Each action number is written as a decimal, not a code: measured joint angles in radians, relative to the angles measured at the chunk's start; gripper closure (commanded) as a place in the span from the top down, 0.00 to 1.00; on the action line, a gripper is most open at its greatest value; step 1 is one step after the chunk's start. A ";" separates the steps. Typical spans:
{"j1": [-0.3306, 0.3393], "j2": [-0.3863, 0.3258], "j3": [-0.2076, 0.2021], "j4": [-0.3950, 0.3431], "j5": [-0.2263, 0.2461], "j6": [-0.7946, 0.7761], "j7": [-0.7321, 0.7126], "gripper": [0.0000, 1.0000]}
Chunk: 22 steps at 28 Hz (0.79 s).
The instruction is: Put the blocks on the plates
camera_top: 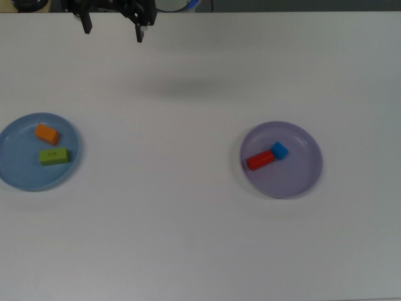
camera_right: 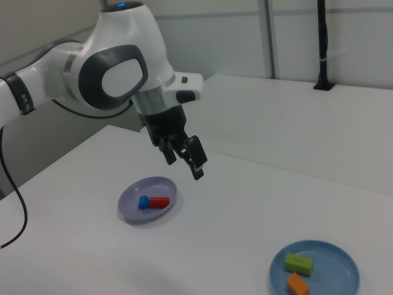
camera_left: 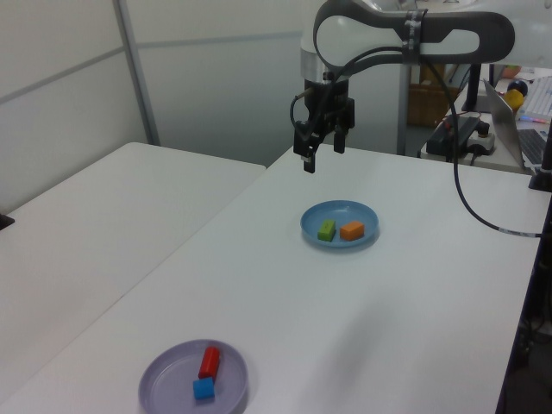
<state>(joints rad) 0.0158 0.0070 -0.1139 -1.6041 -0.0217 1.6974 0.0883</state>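
- Top view: a plain white surface [camera_top: 188, 238] fills nearly everything, with a dark strip of room along the far edge. The light blue plate [camera_top: 12, 172] sits at the top view's left, the lavender plate [camera_top: 301, 179] right of centre, the two well apart.
- Top view: the orange slab [camera_top: 47, 133] and lime-green bar [camera_top: 54, 156] lie on the blue plate, near each other but not touching. The red piece [camera_top: 259, 160] and blue cube [camera_top: 279, 150] lie on the lavender plate, meeting at one end.
- Top view: the tool [camera_top: 113, 30] pokes in at the far edge, its two dark fingers spread apart with nothing between them.
- Left view: the room has grey wall panels and a cluttered desk with cables at the left view's right. A second white table [camera_left: 95, 216] butts against the surface along a seam.
- Left view: the blue plate lies farther away with green and orange side by side; the lavender plate is close by, the red piece standing above the blue cube. The tool hangs high above the surface, nearer than the blue plate, released and empty.
- Right view: the white arm [camera_right: 116, 67] reaches in from the right view's left, the tool in the air nearer than the lavender plate; the blue plate sits at the bottom right.
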 measured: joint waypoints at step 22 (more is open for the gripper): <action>0.003 0.009 0.018 0.059 0.000 -0.007 0.034 1.00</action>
<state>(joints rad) 0.0188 0.0159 -0.0962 -1.5454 -0.0214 1.6906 0.1223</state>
